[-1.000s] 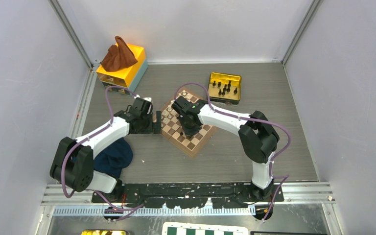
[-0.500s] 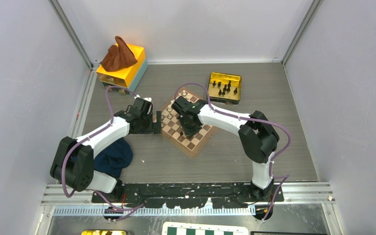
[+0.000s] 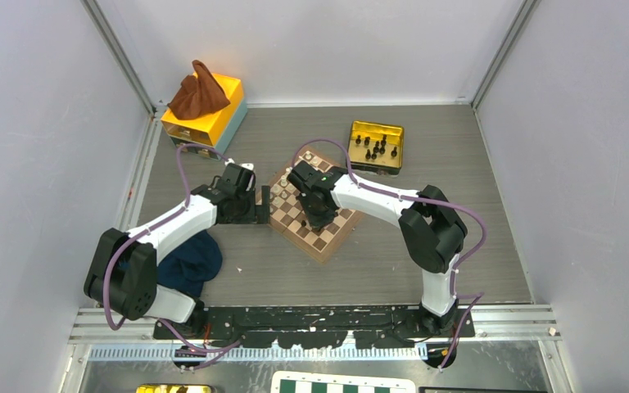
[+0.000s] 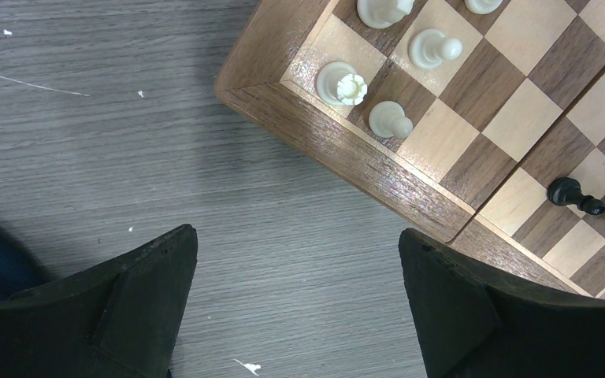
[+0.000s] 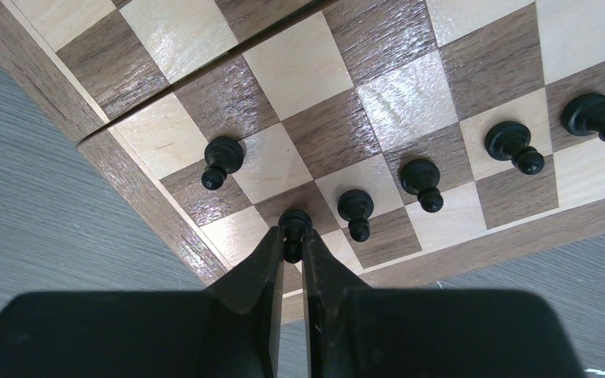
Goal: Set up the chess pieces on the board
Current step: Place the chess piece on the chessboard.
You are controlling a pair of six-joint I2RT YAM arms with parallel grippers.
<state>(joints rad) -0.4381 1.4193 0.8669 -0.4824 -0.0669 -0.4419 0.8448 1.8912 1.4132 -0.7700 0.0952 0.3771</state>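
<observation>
**Right arm sets a black pawn into its row; left arm waits beside the board**

The board (image 3: 324, 242) lies askew in the middle of the grey table (image 3: 459, 246), with both arms bent in over it. The gold tin (image 3: 359, 137) behind it holds several more black chess pieces (image 3: 374, 150), so by my reckoning the task is only partly done.

The left gripper (image 4: 295, 240) hangs over bare table just off the board's corner. Its jaws are spread wide with nothing between them. Cream pieces (image 4: 343, 83) stand on the squares nearest it.

The right gripper (image 5: 293, 236) is the busy one. Its jaws are pinched nearly closed on a black pawn (image 5: 294, 223) at a square by the board's edge. That square is next to the row of pawns (image 5: 421, 179) already standing.

I can't tell whether the held pawn's base touches the wood. I'd judge the step to be placing it. What comes next looks delicate: a small release and a straight lift, as the neighbouring pawn (image 5: 354, 209) stands just beside the fingers.
</observation>
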